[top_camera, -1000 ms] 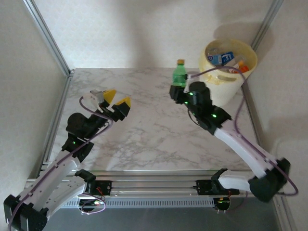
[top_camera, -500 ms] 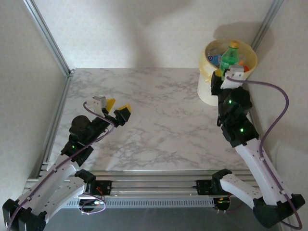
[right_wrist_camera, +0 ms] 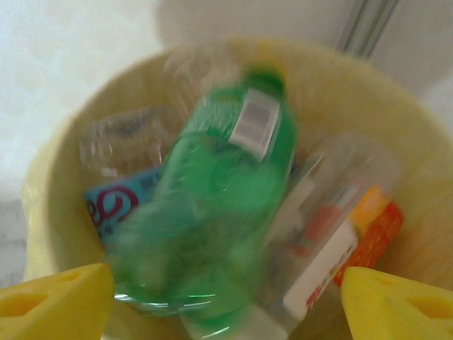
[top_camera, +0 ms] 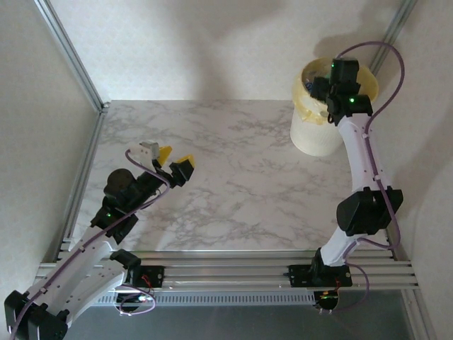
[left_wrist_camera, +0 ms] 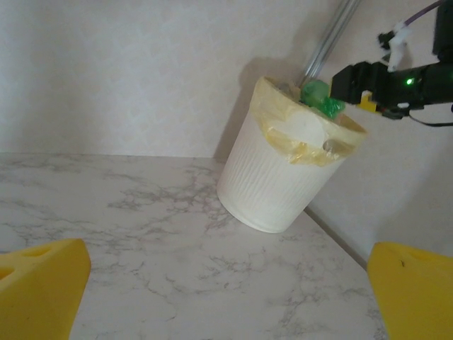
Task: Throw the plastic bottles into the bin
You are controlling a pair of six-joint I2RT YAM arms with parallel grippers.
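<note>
**Two-arm cell, seen from the near edge of the worktop.** The bin point(top_camera: 311, 134), a ribbed cream-white bucket lined with a pale yellow bag point(left_wrist_camera: 277, 113), stands at the far right corner of the marble worktop point(top_camera: 233, 184). It is close to both walls.

The right arm reaches out full length, and the right gripper point(right_wrist_camera: 226, 290) hangs over the bin's mouth, looking into it at a slant. Its jaws are spread wide and grip nothing. The yellow pads point(right_wrist_camera: 56, 301) stand further apart than the green bottle point(right_wrist_camera: 219, 205) between them is broad.

That bottle is motion-blurred and lies neck-away inside the bin's opening. Whether its base touches the left-hand pad cannot be told. Beneath and beside it in the bin lie clear bottles point(right_wrist_camera: 333, 241) with blue, white and orange labels.

The left gripper point(top_camera: 175, 159) is held above the left half of the worktop, well apart from the bin and facing it. Its jaws are fully spread and hold nothing.
</note>
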